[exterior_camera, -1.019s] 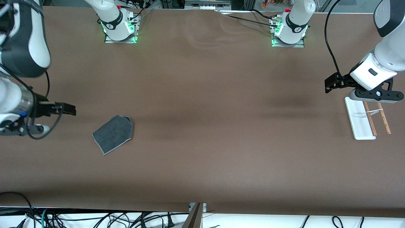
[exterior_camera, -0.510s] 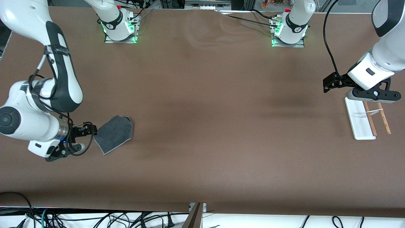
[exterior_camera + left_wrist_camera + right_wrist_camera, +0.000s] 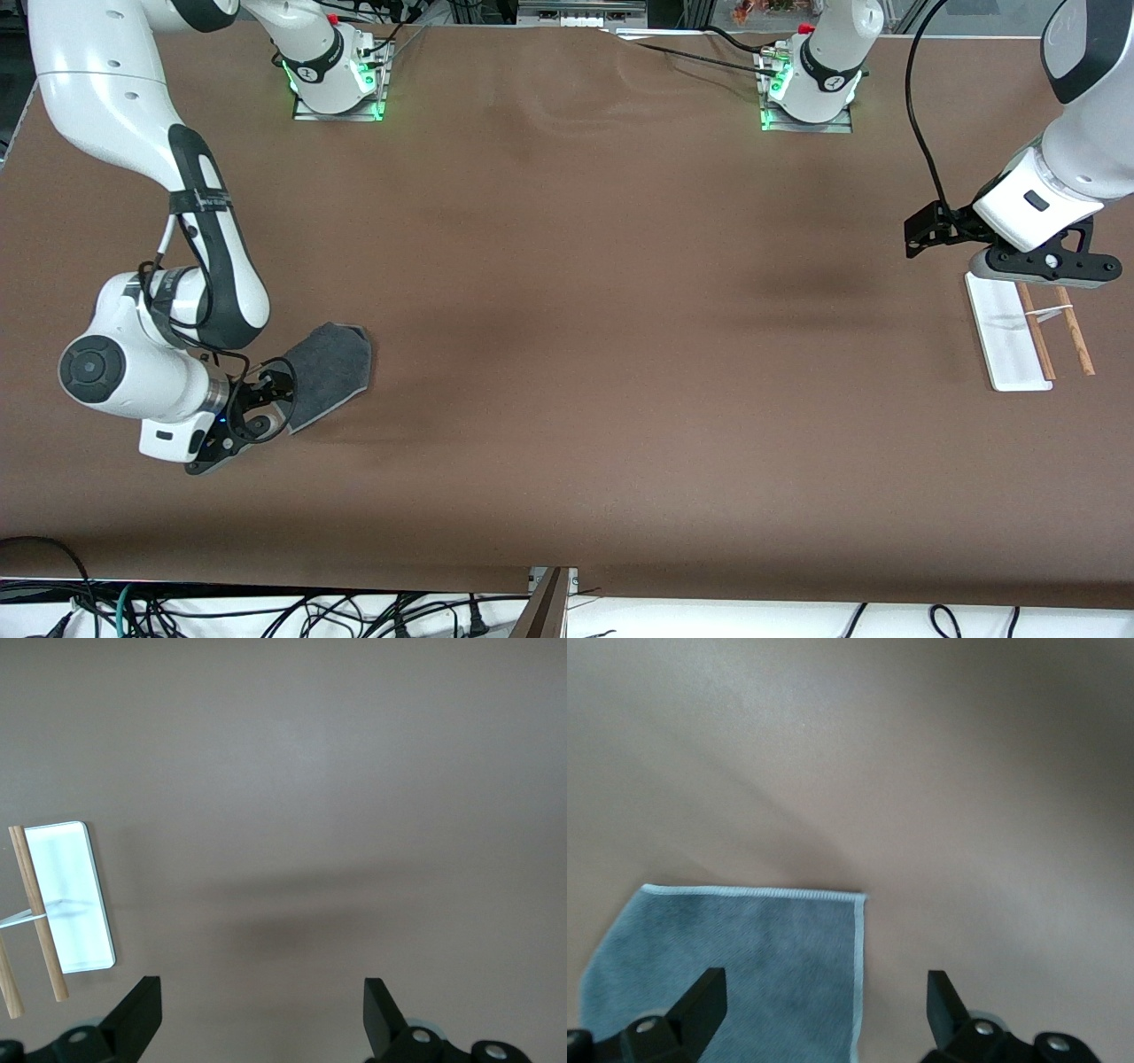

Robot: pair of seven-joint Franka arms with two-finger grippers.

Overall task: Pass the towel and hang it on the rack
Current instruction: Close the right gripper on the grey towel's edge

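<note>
Towel [image 3: 330, 372] flat on the surface [image 3: 567, 354] at the right arm's end, dark side up. Right pincer [image 3: 257, 416] hangs over its corner nearest the front camera, fingers spread wide, cloth between and ahead of them in the right wrist view. Left pincer [image 3: 930, 232] waits wide open beside the rack [image 3: 1010, 332], well apart from the towel. Rack's end is cut off under the left arm; the towel's underside is hidden.

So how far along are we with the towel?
Nothing is finished. The towel lies flat on the table. The right tool hangs open over its edge, ready to grasp. The left tool waits open by the bare rack. Pickup, handover and hanging remain.
</note>
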